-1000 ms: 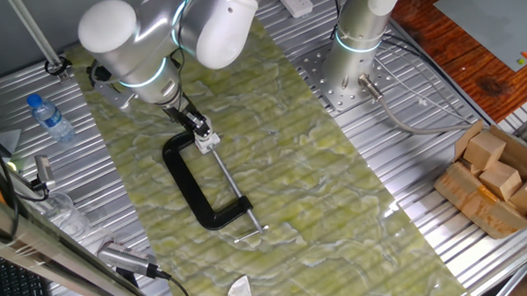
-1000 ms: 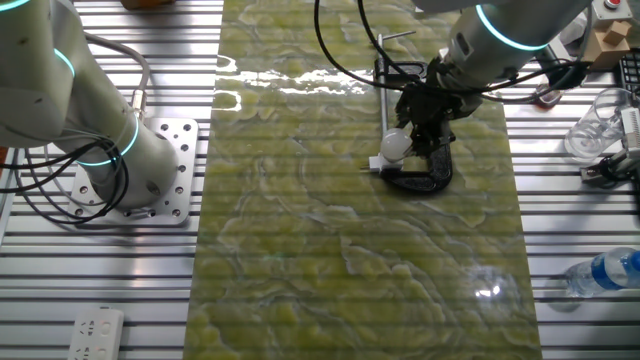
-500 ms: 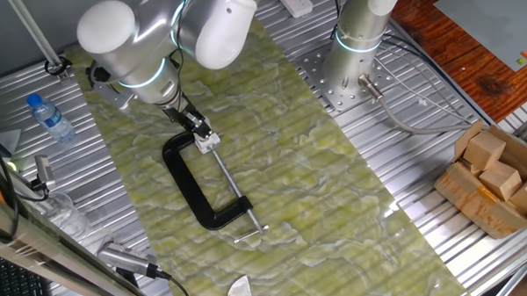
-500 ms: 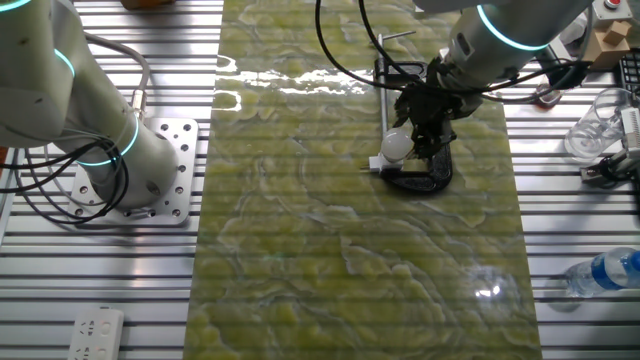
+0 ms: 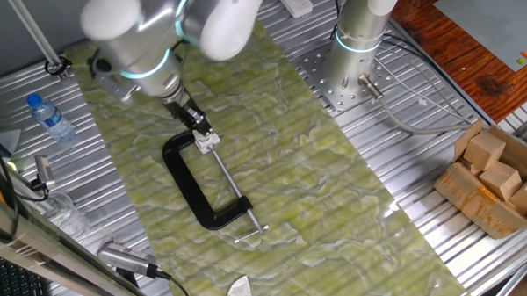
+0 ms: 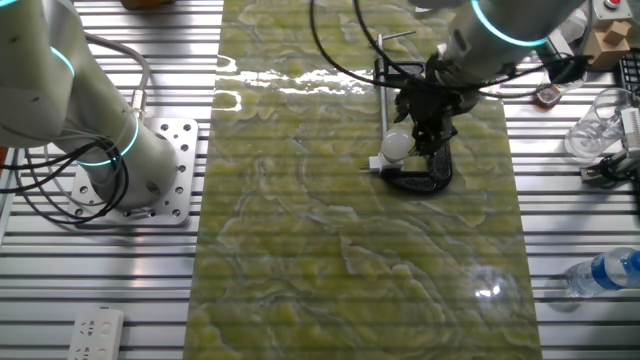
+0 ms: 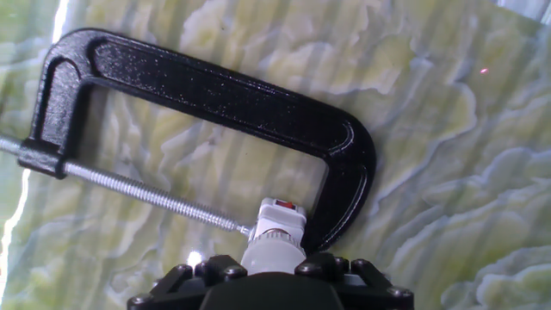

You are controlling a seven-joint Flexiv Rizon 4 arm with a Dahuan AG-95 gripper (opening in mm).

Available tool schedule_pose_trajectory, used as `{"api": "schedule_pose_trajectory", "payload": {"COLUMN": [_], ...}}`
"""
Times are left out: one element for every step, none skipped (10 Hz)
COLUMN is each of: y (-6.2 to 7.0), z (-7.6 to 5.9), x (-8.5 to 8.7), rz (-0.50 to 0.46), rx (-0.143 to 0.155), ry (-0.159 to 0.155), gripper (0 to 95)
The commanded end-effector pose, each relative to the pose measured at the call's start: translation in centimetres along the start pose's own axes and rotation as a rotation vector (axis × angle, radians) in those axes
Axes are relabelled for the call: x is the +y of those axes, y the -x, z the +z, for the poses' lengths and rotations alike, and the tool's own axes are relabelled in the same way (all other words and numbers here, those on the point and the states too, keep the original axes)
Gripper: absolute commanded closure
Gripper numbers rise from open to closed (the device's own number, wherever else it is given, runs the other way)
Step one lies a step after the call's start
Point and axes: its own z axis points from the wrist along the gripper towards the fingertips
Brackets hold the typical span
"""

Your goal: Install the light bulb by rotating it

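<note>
The light bulb [image 7: 274,252] is a small white rounded piece whose end sits in a white socket [image 7: 281,217] with a little orange mark. The socket rests against the curved end of the black C-clamp [image 7: 215,86], at the tip of its long steel screw [image 7: 146,194]. My gripper [image 7: 274,261] is shut on the light bulb from behind, and its black body hides the bulb's rear. In the other fixed view the light bulb [image 6: 398,145] shows just left of the gripper [image 6: 422,135], above the clamp [image 6: 420,180]. In one fixed view the gripper [image 5: 199,126] hides the bulb.
The clamp [image 5: 190,181] lies flat on a green marbled mat [image 5: 318,190]. A water bottle [image 5: 50,118] lies at the left, wooden blocks [image 5: 497,171] sit in a box at the right, and a second arm's base [image 5: 353,66] is bolted near the mat.
The arm's upper joints have turned and appear blurred now. The gripper stays at the bulb and the clamp has not shifted.
</note>
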Motion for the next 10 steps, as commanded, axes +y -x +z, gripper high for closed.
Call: {"api": "schedule_pose_trajectory", "payload": {"y": [-0.3, -0.5, -0.7, -0.8, -1.2, -1.3, -1.4, -1.4, -1.6, -1.8], "z": [-0.7, -0.6, -0.5, -0.4, -0.3, -0.1, -0.1, 0.0, 0.2, 0.3], "x": [0.2, 0.1, 0.0, -0.1, -0.3, -0.3, -0.4, -0.3, -0.4, -0.4], "rz": [-0.017, -0.049, -0.104, -0.132, -0.204, -0.240, -0.269, -0.312, -0.337, -0.358], "rx": [-0.053, -0.062, -0.063, -0.063, -0.059, -0.057, -0.055, -0.049, -0.048, -0.049], "ry": [0.000, -0.003, -0.009, -0.010, -0.015, -0.015, -0.017, -0.026, -0.026, -0.026], "gripper": [38.0, 19.0, 19.0, 19.0, 19.0, 19.0, 19.0, 38.0, 38.0, 38.0]}}
